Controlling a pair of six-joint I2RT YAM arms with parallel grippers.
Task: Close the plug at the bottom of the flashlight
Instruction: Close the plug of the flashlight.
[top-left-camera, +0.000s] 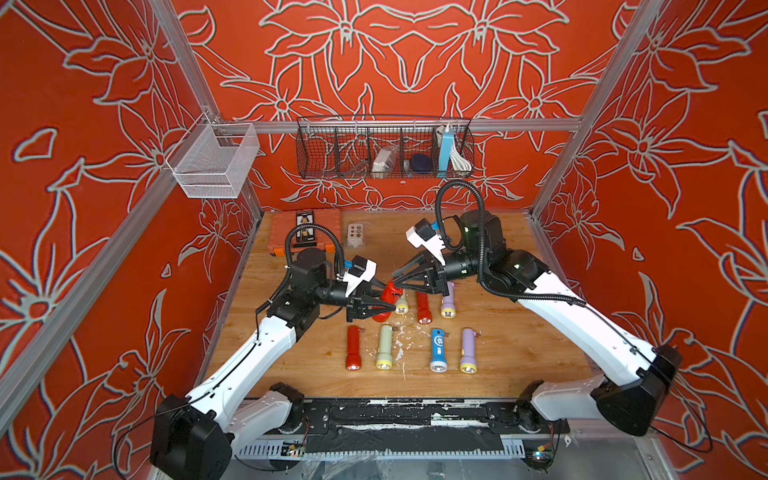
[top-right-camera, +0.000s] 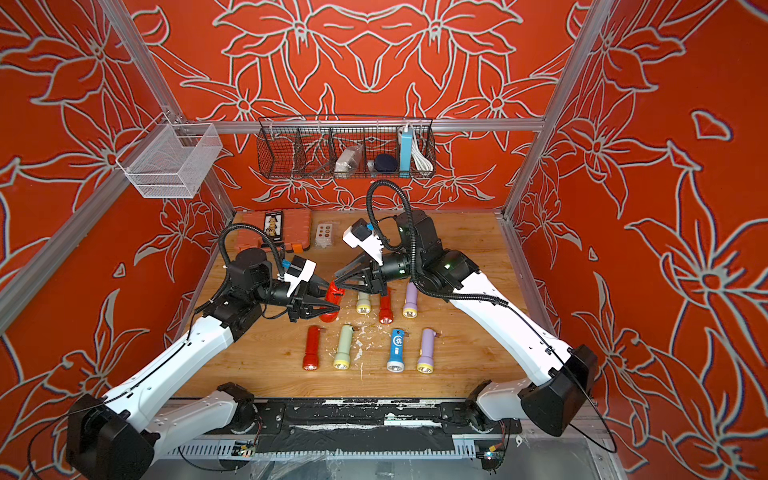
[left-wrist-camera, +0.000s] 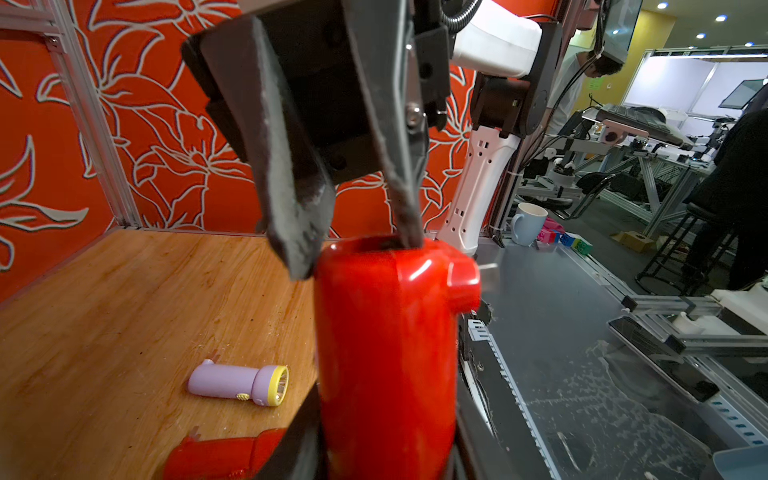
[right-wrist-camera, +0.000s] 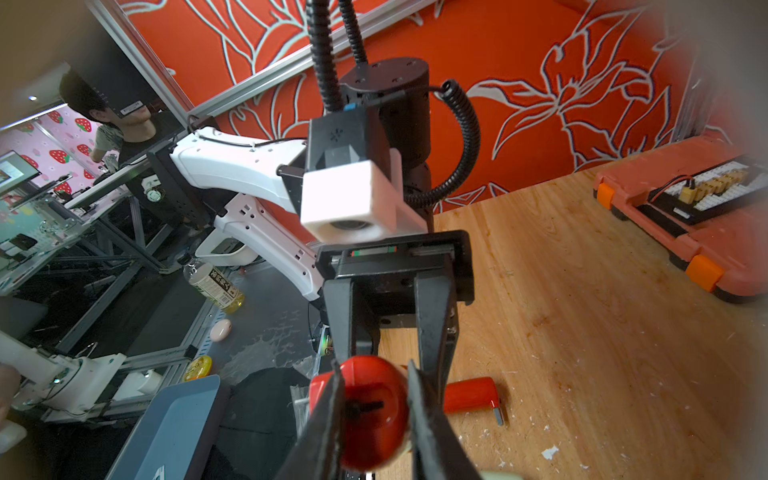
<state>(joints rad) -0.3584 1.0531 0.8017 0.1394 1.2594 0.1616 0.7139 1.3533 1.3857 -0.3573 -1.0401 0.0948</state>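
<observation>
Top views, flashlight: I am holding the red flashlight (top-left-camera: 388, 296) clear of the table (top-left-camera: 519, 332), above the far row of spare flashlights (top-left-camera: 424, 307) and between my two grippers. Both top views are showing this.
Top views, left gripper: My left gripper (top-left-camera: 376, 309) is clamping the barrel from the side, jaws closed on it.
Top views, right gripper: My right gripper (top-left-camera: 397, 283) is meeting the flashlight's bottom end from the opposite side. The jaw gap is too small to read here.
Left wrist view, flashlight: The flashlight (left-wrist-camera: 386, 353) is running out from between my left jaws, bottom end pointing away from this camera.
Left wrist view, right fingers: One of my right fingers (left-wrist-camera: 291, 208) is lying against the outside of the end rim. The other is reaching onto the end face.
Right wrist view, right gripper: My right jaws are flanking the rounded bottom end (right-wrist-camera: 374, 415), pads touching it on both sides. I am judging this a pinch, not an open stance.
Right wrist view, plug: A dark slot (right-wrist-camera: 365, 405) is showing in the end face. I cannot tell whether the plug is fully seated.
Handling, body: I am judging the shell light, stiff, glossy and therefore slippery.
Handling, hold: I am judging the barrel the best place to hold, leaving the bottom end free for a light press.
</observation>
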